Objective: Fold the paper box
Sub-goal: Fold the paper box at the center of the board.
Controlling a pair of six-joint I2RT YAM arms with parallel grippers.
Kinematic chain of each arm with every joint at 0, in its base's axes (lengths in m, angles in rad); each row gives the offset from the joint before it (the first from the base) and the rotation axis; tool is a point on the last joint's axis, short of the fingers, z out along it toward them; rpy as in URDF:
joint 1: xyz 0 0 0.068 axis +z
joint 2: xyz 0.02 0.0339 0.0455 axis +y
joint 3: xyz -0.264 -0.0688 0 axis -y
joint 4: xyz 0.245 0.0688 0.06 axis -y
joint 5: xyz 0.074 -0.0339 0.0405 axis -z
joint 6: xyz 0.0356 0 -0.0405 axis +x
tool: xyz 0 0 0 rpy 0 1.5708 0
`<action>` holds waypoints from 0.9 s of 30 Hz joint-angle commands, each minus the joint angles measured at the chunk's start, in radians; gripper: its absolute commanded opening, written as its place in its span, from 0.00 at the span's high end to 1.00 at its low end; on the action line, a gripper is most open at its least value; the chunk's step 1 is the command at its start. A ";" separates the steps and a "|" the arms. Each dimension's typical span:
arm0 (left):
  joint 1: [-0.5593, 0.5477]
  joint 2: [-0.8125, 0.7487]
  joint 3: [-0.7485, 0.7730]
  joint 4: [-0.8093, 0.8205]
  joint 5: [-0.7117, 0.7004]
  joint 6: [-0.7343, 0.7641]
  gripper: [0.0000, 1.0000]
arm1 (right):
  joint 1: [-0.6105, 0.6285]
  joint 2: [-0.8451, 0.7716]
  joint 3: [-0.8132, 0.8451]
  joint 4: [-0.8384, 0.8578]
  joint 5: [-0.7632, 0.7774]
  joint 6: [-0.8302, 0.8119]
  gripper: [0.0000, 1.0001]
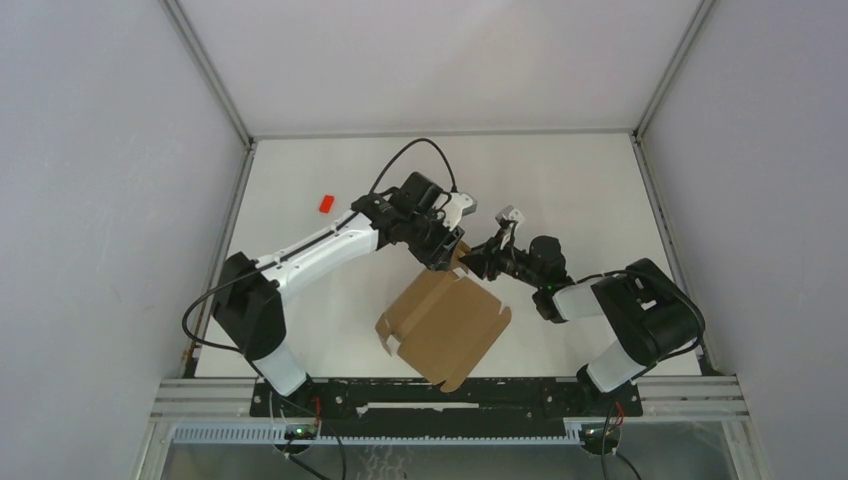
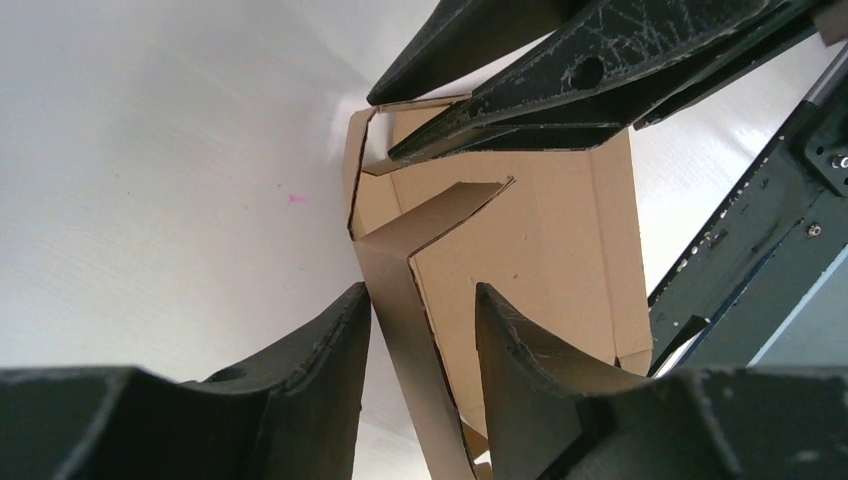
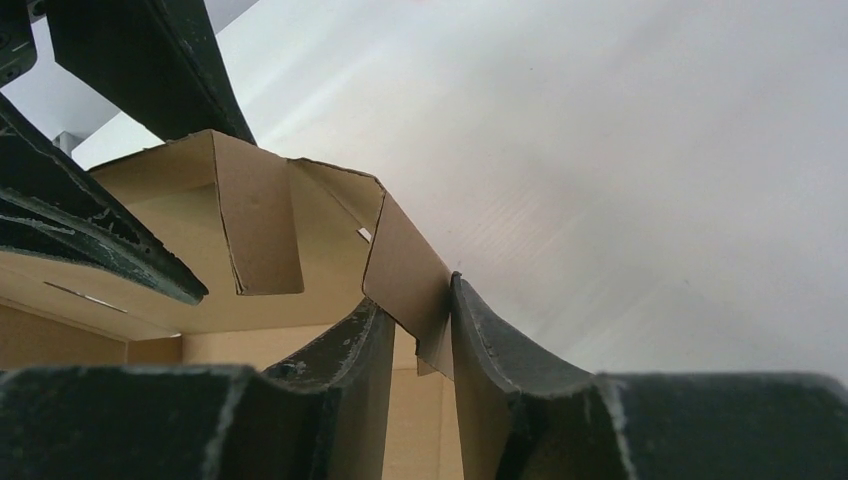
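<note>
Pinching box (image 1: 445, 325) flap (image 3: 405, 262) between right tool (image 3: 415, 293) tips, likely to stand it up | left tool (image 2: 422, 290) straddles a wall strip (image 2: 392, 300), grip unclear, probably steadying

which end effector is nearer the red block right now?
Left. The left end effector sits to the right of the red block, at the far corner of the paper box. The right end effector is farther right, pinching a flap at that same corner.

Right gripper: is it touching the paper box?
Touching. The right wrist view shows a flap of the paper box wedged inside the right gripper, cardboard flush against its fingers.
</note>
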 commanded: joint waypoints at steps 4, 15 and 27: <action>-0.001 -0.049 -0.001 0.058 0.025 0.000 0.52 | 0.017 -0.020 0.024 0.003 0.036 -0.032 0.67; 0.028 -0.107 0.011 0.084 0.099 -0.037 0.51 | 0.030 -0.031 0.024 -0.032 0.080 -0.048 0.72; 0.119 -0.335 -0.151 0.111 0.049 -0.165 0.57 | 0.041 -0.040 0.025 -0.044 0.092 -0.053 0.72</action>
